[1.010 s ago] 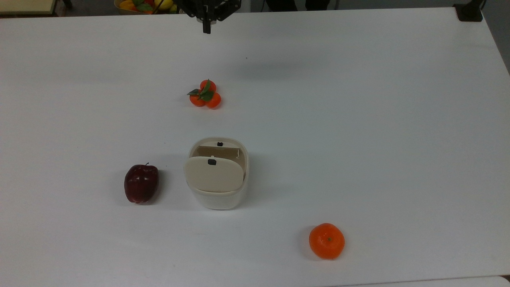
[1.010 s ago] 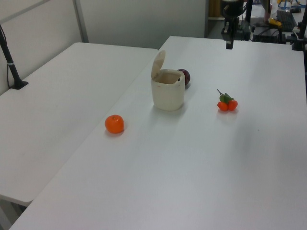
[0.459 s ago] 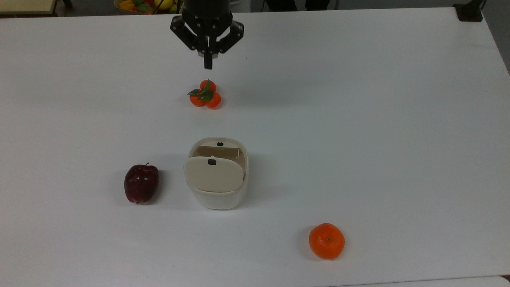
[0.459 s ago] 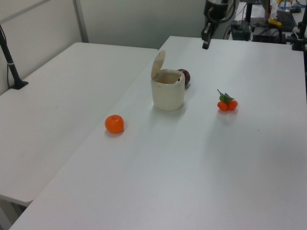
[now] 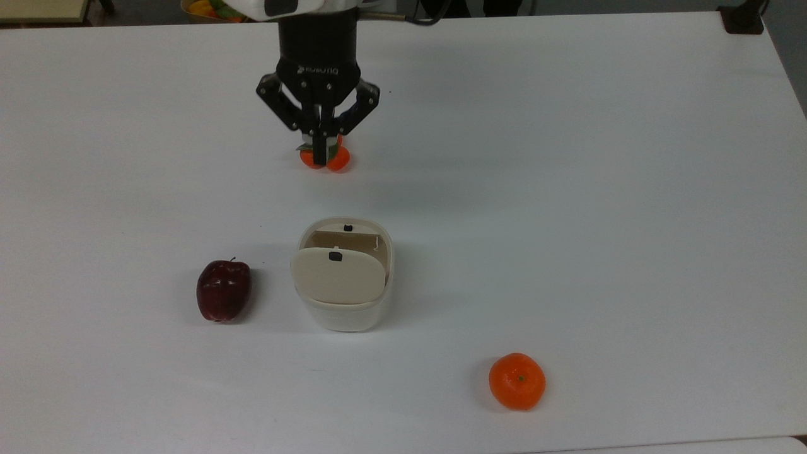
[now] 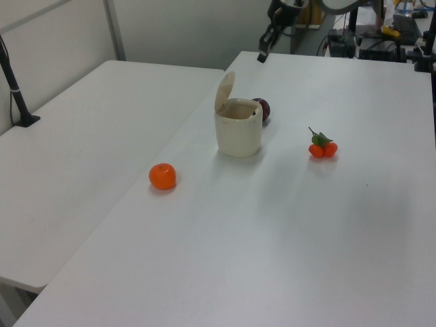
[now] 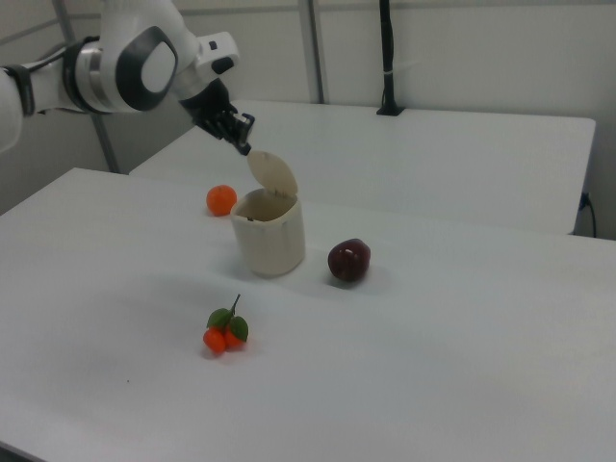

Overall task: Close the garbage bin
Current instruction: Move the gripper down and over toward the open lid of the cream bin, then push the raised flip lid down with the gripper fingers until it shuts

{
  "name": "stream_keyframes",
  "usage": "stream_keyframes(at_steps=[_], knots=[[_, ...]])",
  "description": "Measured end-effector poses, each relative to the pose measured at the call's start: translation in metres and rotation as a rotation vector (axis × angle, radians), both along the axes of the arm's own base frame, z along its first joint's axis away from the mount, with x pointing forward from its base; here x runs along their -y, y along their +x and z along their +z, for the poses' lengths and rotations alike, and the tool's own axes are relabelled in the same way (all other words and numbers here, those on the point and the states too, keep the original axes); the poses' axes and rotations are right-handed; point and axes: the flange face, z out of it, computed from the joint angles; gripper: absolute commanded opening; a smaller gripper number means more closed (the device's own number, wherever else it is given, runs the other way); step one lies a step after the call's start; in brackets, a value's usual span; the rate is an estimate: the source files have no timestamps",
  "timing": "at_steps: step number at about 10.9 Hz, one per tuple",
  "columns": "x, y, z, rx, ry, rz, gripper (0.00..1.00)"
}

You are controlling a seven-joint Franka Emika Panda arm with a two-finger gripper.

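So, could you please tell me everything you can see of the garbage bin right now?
The garbage bin is a small cream-white tub of what looks like plastic, with a rounded-square shape. It stands upright on the white table. Its beige hinged lid is raised, leaving the mouth open, with a small black button on the lid and another black spot on the rim. A dark red apple sits beside it, apart. Nothing touches it but the table.

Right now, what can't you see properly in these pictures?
- Inside of the garbage bin: top view, hidden by its raised lid.
- Small orange cluster: top view, partly hidden by the gripper.
- Apple: left view, partly behind the bin.
- Fruit bowl: top view, cut off by the top edge.
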Motion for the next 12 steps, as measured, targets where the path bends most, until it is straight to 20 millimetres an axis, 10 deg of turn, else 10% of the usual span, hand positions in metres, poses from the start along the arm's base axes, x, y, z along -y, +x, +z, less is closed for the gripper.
stream_keyframes(at_steps=[12], knots=[[0.005,0.060,-0.070,0.301,0.039,0.022,0.00]])
